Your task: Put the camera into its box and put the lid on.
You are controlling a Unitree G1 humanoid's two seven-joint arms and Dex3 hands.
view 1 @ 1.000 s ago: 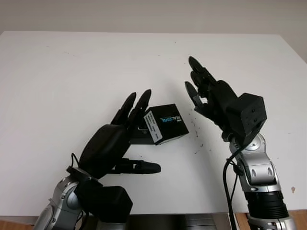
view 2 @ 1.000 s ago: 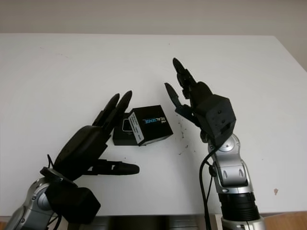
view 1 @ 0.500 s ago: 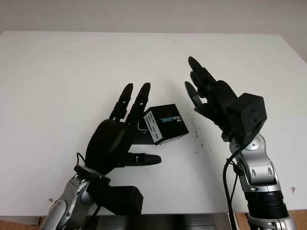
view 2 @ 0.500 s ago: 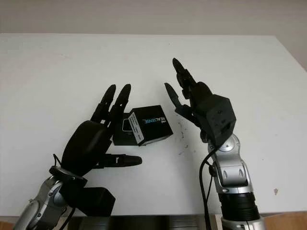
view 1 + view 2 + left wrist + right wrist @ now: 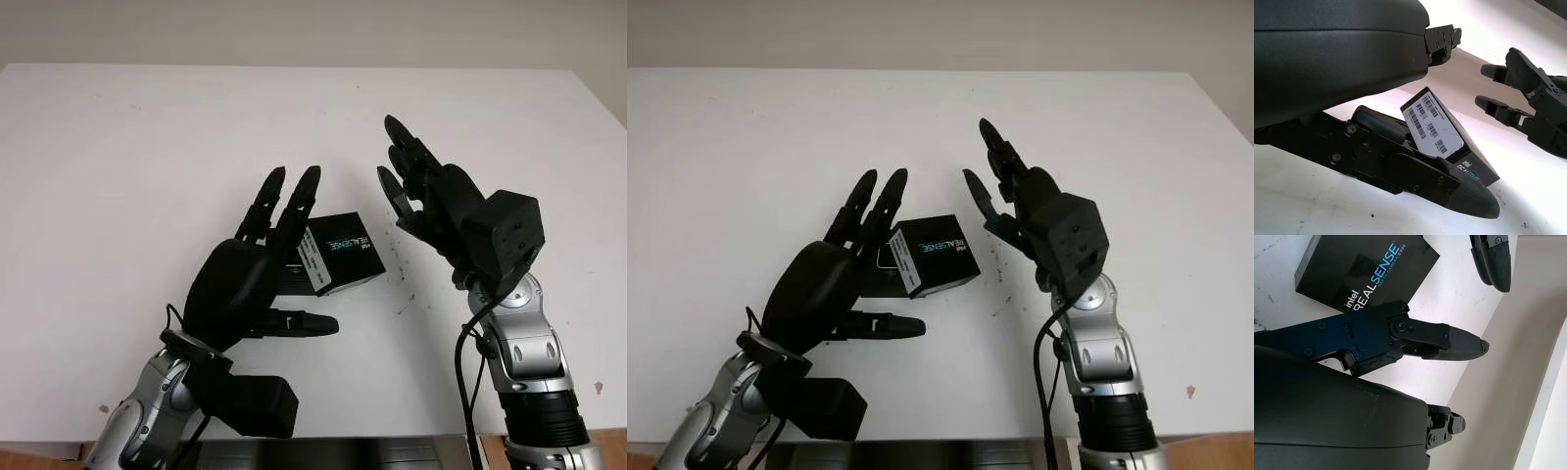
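Left hand (image 5: 257,279) beside box (image 5: 341,254)

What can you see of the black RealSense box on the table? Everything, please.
The black box is small, rectangular, cardboard-looking, with "intel REALSENSE" printed on its top face and a white barcode label on one end. Its lid looks tilted over a lower black part that sticks out behind the left hand, so not seated. It lies on the white table between the hands. The left hand's fingers reach over its label end; contact can't be confirmed. The right hand is open beside it, apart.
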